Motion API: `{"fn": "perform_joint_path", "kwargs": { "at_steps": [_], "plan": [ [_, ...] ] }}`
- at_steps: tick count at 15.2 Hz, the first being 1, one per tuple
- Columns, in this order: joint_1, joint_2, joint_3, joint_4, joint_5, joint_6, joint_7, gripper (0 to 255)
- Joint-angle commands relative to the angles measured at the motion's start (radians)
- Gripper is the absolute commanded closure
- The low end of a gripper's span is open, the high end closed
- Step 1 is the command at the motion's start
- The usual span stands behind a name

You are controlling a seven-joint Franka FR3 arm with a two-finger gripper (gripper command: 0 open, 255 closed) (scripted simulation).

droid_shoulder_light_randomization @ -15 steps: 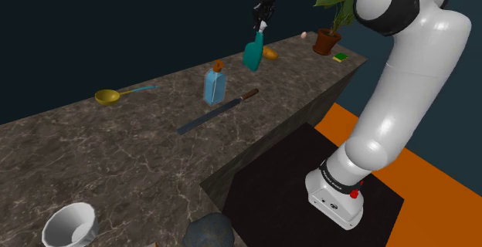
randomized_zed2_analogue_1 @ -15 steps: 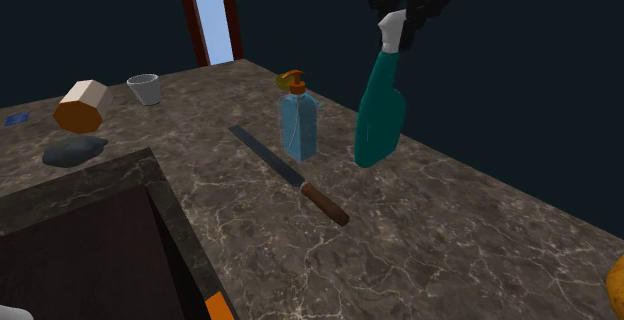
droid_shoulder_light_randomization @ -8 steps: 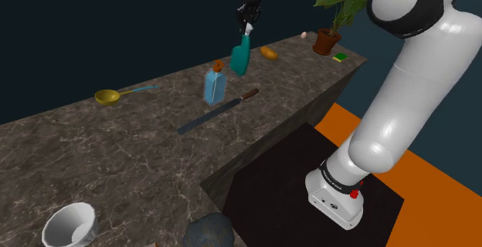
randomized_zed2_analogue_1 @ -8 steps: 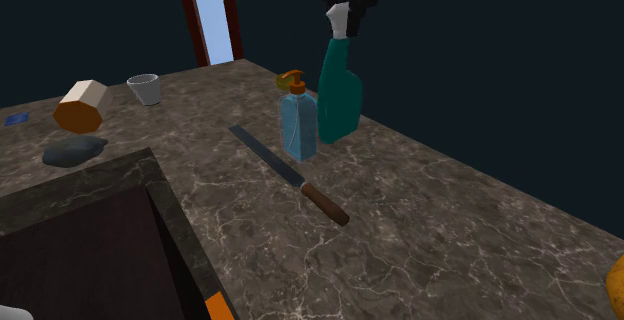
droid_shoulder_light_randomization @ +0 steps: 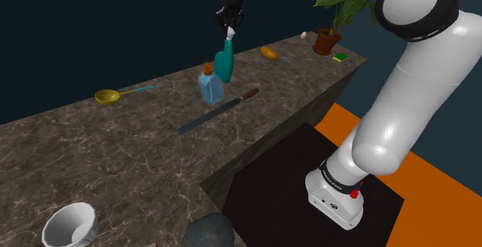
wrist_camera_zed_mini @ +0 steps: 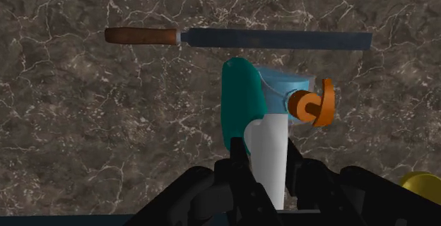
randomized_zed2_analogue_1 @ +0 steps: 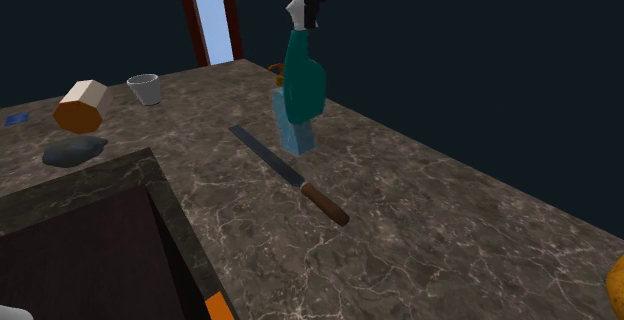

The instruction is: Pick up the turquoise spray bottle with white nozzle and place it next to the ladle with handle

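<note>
The black gripper (droid_shoulder_light_randomization: 229, 29) is clenched on the white nozzle (wrist_camera_zed_mini: 267, 152) of the turquoise spray bottle (droid_shoulder_light_randomization: 224, 65), one finger on either side of it in the wrist view. The bottle hangs neck-up from the gripper (randomized_zed2_analogue_1: 300, 6) in the upper middle of the shoulder view, above the marbled desk (droid_shoulder_light_randomization: 139, 153). Its body overlaps a translucent blue soap dispenser (droid_shoulder_light_randomization: 210, 88) with an orange pump (wrist_camera_zed_mini: 314, 106). In the wrist view the two stand side by side, and I cannot tell whether they touch. The spray bottle's body is opaque, so what it holds cannot be seen.

A long knife (randomized_zed2_analogue_1: 289, 174) with a brown handle lies flat on the desk just in front of the dispenser. The yellow ladle (droid_shoulder_light_randomization: 107, 96), with its thin turquoise handle (droid_shoulder_light_randomization: 140, 89), lies at the left of the shoulder view, well apart from the bottle.

A white bowl (droid_shoulder_light_randomization: 69, 224) sits at the lower left, its inside plain white. At the upper right a terracotta pot (droid_shoulder_light_randomization: 326, 42) holds a green leafy plant, with a green sponge (droid_shoulder_light_randomization: 341, 56) beside it.
</note>
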Motion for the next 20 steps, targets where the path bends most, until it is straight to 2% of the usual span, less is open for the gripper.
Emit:
{"fn": "perform_joint_path", "kwargs": {
  "at_steps": [1, 11, 20],
  "plan": [
    [0.029, 0.002, 0.02, 0.004, -0.003, -0.001, 0.05, 255],
    [0.16, 0.074, 0.106, 0.101, -0.018, -0.02, 0.27, 255],
    [0.286, 0.227, 0.167, 0.323, -0.045, -0.083, 0.456, 255]
  ]
}}
